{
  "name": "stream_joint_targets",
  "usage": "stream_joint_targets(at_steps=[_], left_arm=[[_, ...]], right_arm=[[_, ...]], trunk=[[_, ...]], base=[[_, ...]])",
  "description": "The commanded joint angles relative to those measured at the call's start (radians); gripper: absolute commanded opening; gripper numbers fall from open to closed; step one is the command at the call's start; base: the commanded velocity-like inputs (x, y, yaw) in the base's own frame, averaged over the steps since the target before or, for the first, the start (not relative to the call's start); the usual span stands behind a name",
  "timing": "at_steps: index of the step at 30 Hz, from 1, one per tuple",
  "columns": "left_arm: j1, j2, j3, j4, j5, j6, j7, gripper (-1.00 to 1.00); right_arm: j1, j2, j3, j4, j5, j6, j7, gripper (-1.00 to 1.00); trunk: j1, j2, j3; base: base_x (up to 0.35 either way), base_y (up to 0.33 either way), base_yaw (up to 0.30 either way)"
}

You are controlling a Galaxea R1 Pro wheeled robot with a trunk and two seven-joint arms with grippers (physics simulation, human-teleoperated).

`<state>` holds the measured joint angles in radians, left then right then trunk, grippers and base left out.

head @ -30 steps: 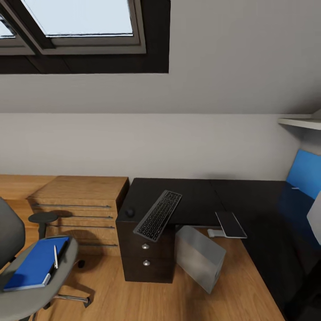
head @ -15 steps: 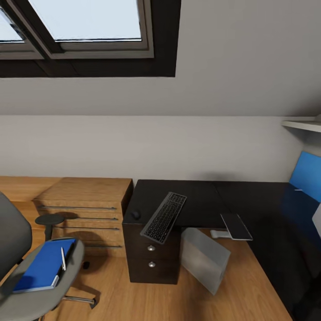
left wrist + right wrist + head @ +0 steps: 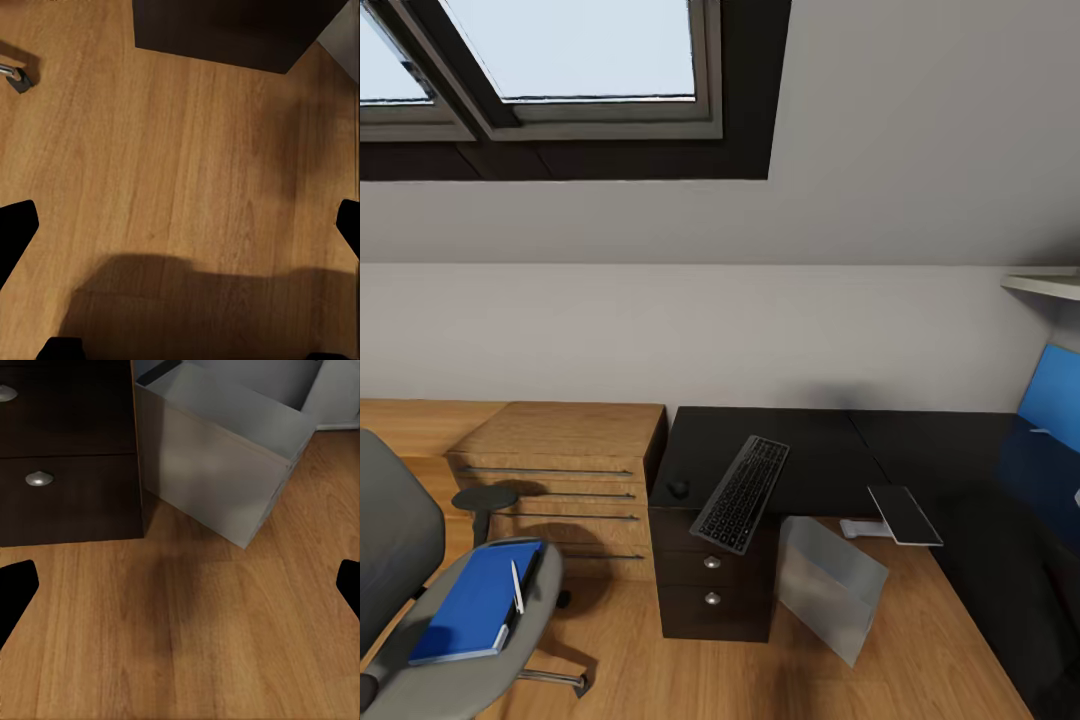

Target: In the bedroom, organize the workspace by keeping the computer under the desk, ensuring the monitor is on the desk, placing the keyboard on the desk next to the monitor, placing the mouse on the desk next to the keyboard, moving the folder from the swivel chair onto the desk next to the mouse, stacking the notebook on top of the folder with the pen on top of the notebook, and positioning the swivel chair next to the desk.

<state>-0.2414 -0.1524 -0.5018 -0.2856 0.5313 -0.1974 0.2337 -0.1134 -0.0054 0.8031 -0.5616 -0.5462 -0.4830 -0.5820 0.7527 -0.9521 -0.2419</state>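
Observation:
The desk with its glossy black top runs to the right under the sloped wall. On its near left corner lie the black mouse and the keyboard, which juts over the edge. The grey notebook overhangs the inner edge. Below the desk leans the grey computer, tilted. At lower left, the swivel chair carries the blue folder with the white pen on it. The monitor is out of view. My left gripper and right gripper hang open over the wooden floor.
A dark cabinet with round knobs stands under the desk's left end. A wooden drawer chest sits left of it. The blue back panel and a white shelf are at the right. A chair caster is near my left gripper.
The whole head view has shifted, so everything sits further right and slightly lower in the picture. The objects themselves have not moved.

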Motion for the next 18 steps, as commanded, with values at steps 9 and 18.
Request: stream_joint_targets(at_steps=[9, 18], left_arm=[[-0.001, -0.014, -0.056, -0.06, 0.007, 0.011, 0.008, 1.0], [-0.001, -0.017, -0.059, -0.322, 0.006, 0.178, 0.015, 1.0]], right_arm=[[-0.006, -0.015, -0.034, -0.105, -0.013, 0.009, -0.016, 1.0], [-0.008, -0.092, -0.244, -0.443, -0.026, 0.291, -0.029, 1.0]], trunk=[[-0.034, 0.062, 0.027], [-0.069, 0.125, 0.055]], base=[[0.002, 0.003, 0.0], [0.0, 0.0, 0.0]])
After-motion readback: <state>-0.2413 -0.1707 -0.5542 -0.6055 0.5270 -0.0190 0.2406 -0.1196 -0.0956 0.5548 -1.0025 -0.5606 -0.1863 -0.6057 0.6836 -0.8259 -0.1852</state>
